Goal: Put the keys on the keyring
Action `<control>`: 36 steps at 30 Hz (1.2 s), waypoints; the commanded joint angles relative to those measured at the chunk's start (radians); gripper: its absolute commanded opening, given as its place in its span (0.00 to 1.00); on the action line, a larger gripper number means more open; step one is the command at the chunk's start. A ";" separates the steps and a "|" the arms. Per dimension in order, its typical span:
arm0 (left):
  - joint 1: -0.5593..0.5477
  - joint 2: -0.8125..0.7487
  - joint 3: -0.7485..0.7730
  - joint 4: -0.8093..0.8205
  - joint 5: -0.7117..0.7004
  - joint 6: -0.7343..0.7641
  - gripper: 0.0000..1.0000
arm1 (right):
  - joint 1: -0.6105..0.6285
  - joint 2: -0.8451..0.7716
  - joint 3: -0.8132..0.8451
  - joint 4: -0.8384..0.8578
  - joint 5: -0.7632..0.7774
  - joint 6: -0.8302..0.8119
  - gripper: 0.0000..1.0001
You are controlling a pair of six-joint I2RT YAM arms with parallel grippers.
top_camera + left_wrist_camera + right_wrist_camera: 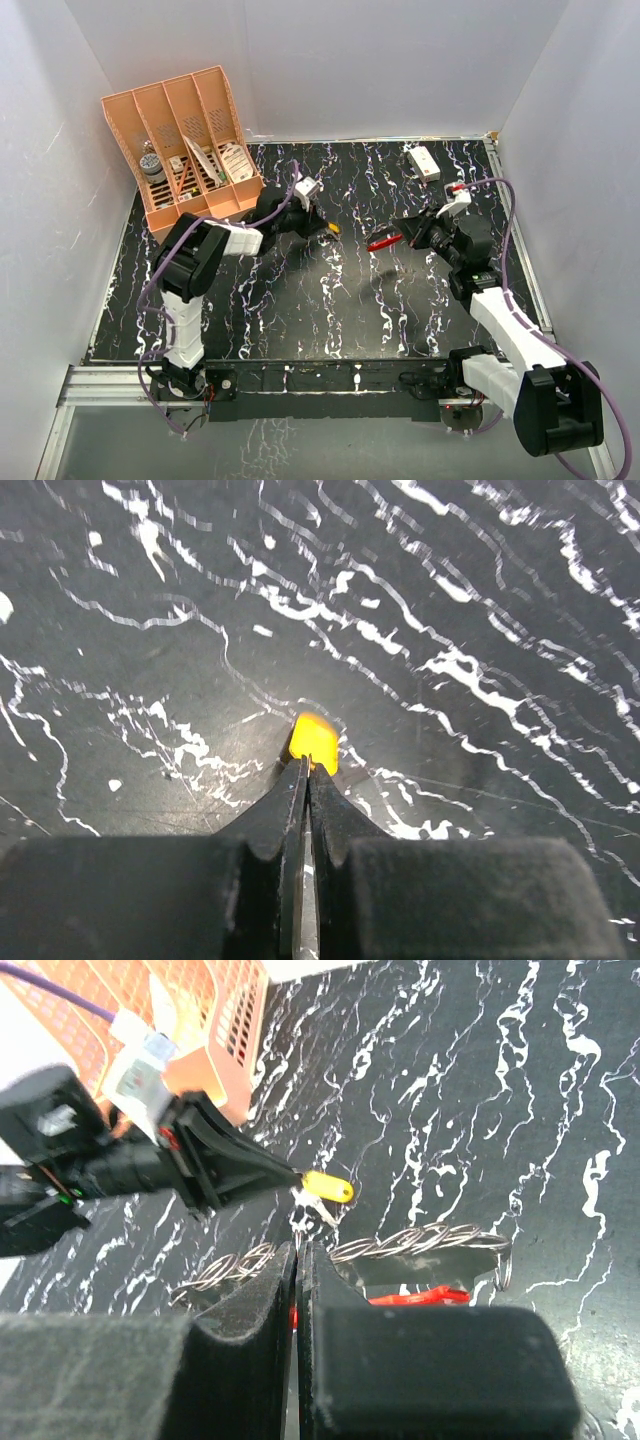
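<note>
Top external: your left gripper [318,226] is clamped on the small silvery yellow-headed key [331,228]; right gripper [400,238] pinches the thin red loop keyring [381,242]. Key and ring sit apart, over the black marbled table [330,310].

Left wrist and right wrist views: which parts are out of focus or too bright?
Left wrist view: the yellow-headed key is blurred, the left fingers holding it soft. Right wrist view: the right fingers are blurred up close, the orange rack pale and overexposed.

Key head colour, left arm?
Key head is yellow; the left wrist view shows it best.
</note>
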 commanded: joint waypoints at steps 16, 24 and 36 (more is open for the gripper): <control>-0.024 -0.419 -0.043 -0.016 0.274 0.096 0.00 | 0.052 0.070 0.118 -0.008 -0.319 -0.199 0.00; -0.106 -0.493 -0.032 -0.142 0.201 0.238 0.00 | 0.082 0.062 0.145 -0.020 -0.307 -0.189 0.00; -0.159 -0.525 -0.029 -0.185 0.183 0.321 0.00 | 0.133 0.072 0.207 -0.067 -0.257 -0.151 0.00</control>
